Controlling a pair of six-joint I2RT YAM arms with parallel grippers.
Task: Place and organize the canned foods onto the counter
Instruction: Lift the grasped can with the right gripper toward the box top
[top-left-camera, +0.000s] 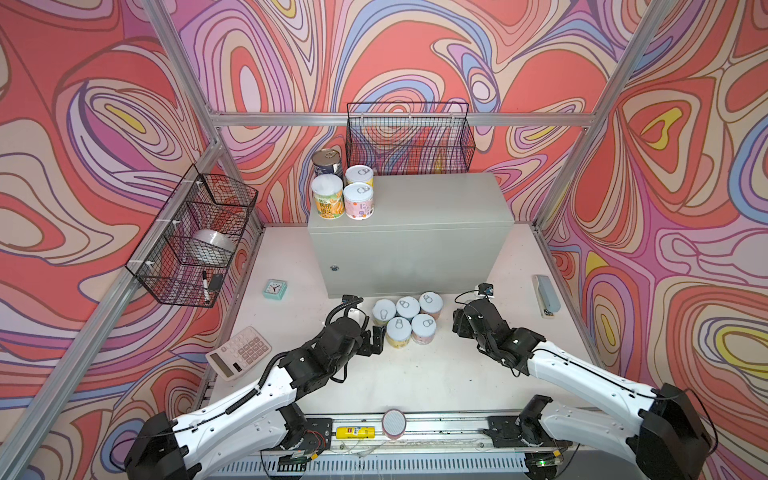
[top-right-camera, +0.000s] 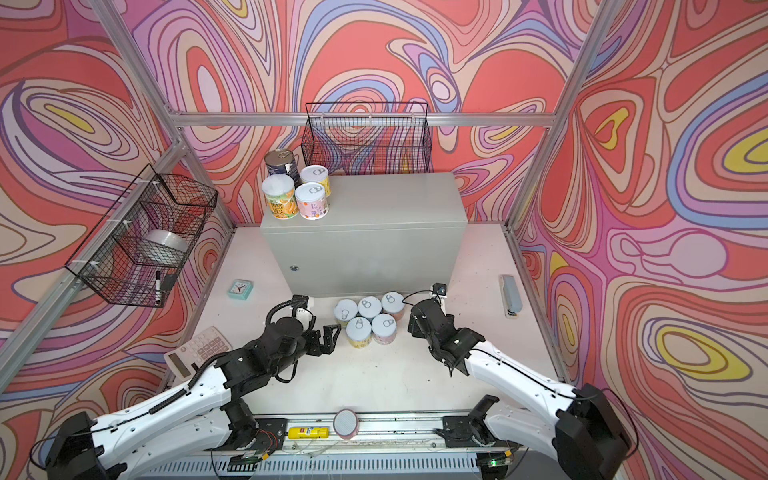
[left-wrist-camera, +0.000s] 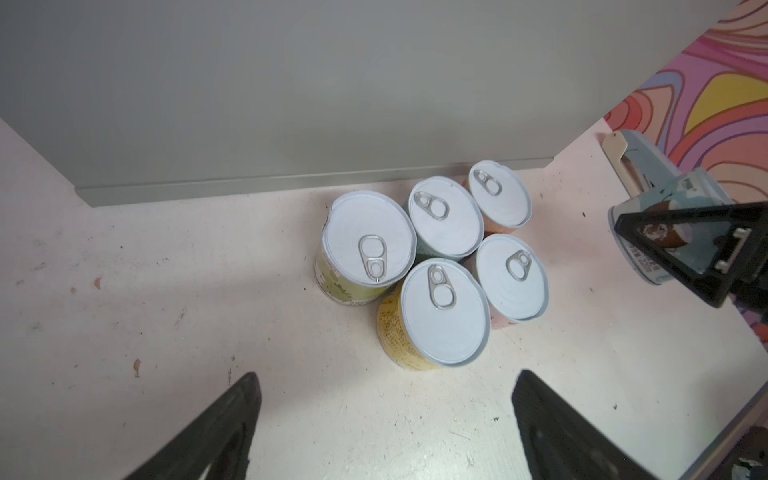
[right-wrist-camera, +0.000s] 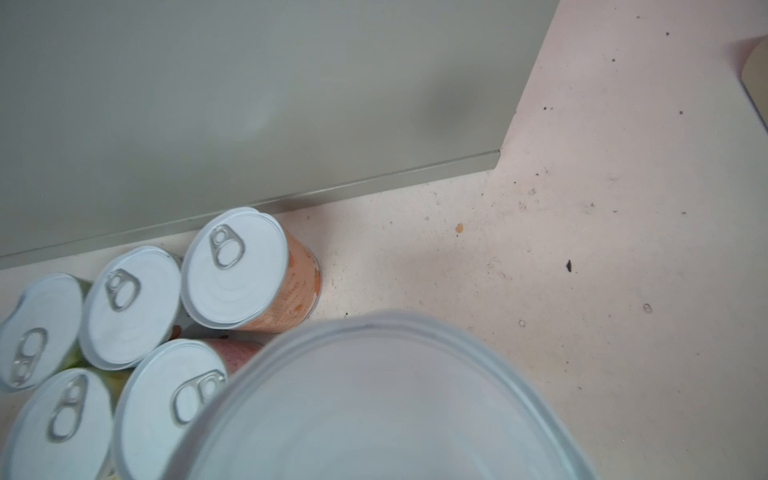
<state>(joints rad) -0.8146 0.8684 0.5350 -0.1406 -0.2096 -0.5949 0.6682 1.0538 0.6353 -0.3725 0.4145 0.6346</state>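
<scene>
Your left gripper (left-wrist-camera: 384, 382): jaws wide, empty, just short of five tins (top-left-camera: 405, 318) clustered at the counter (top-left-camera: 436, 199) foot; your right gripper (top-left-camera: 458, 324): clamped on a blue tin (right-wrist-camera: 374, 407) beside them; four tins (top-left-camera: 344, 191) crowd the counter's left end; top free rightward.

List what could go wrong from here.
The open left gripper faces five tightly packed cans; a finger could knock neighbours. The right gripper holds a can close beside that cluster and might bump it. The four cans on the counter crowd one end; one could be pushed off.
</scene>
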